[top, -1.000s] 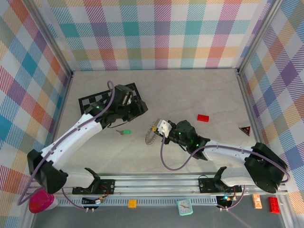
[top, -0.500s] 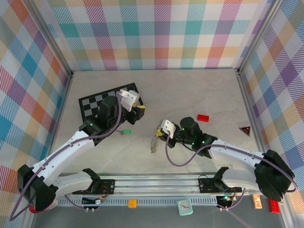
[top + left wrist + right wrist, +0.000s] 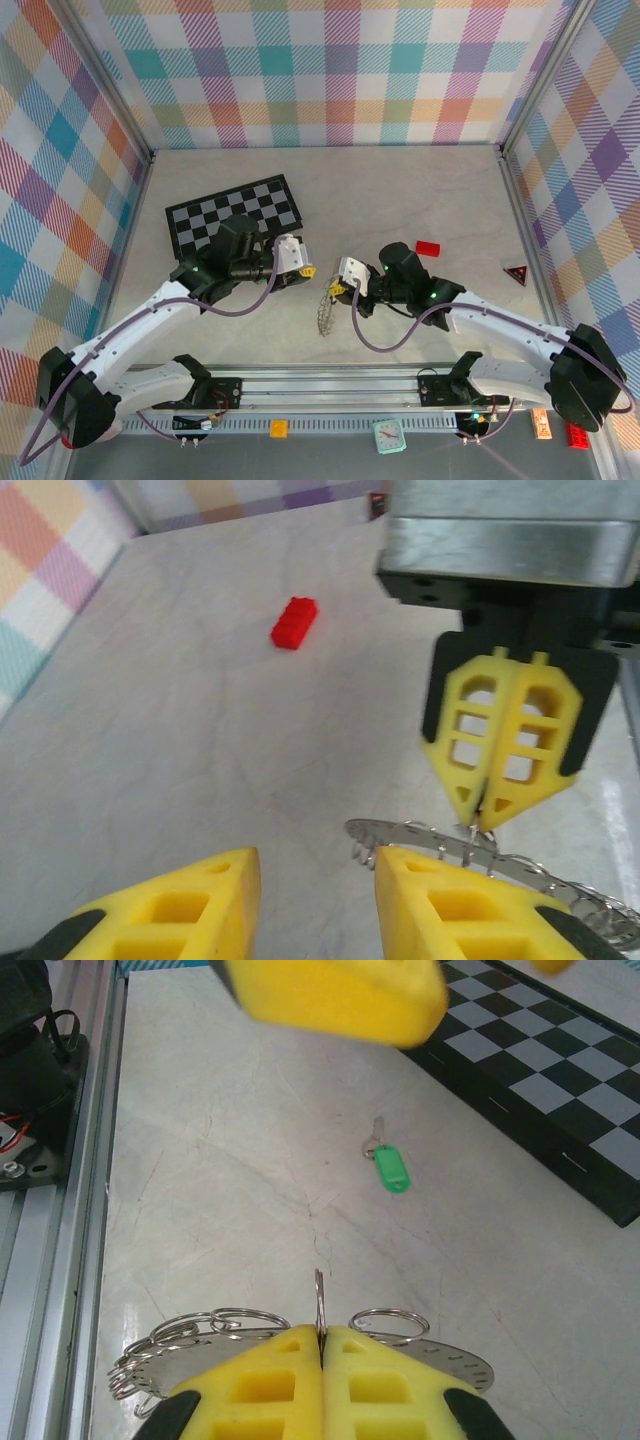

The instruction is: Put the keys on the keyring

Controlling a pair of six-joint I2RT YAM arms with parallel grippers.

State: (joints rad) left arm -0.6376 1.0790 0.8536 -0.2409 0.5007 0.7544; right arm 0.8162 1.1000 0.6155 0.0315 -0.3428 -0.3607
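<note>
My right gripper [image 3: 334, 288] is shut on a small loop of the keyring [image 3: 322, 311], a silvery plate with several wire rings, and holds it on edge well above the table. In the right wrist view the keyring [image 3: 452, 1358] spreads to both sides of the closed fingertips [image 3: 322, 1336]. The green-headed key [image 3: 389, 1168] lies flat on the table beyond it. My left gripper [image 3: 305, 266] is open and faces the right one, a short way left of it. In the left wrist view its jaws [image 3: 316, 900] stand partly open with the keyring [image 3: 420, 837] just ahead. The black-headed key is out of view.
The black-and-white chessboard [image 3: 235, 212] lies at the back left, behind the left arm. A red brick [image 3: 428, 248] sits right of the grippers, and a red triangular piece [image 3: 516, 272] lies near the right wall. The metal rail [image 3: 55, 1110] runs along the near edge.
My left arm swung off the chessboard, forward and right, and now faces the right gripper over the spot where the green key lay. The right gripper still holds the keyring.
</note>
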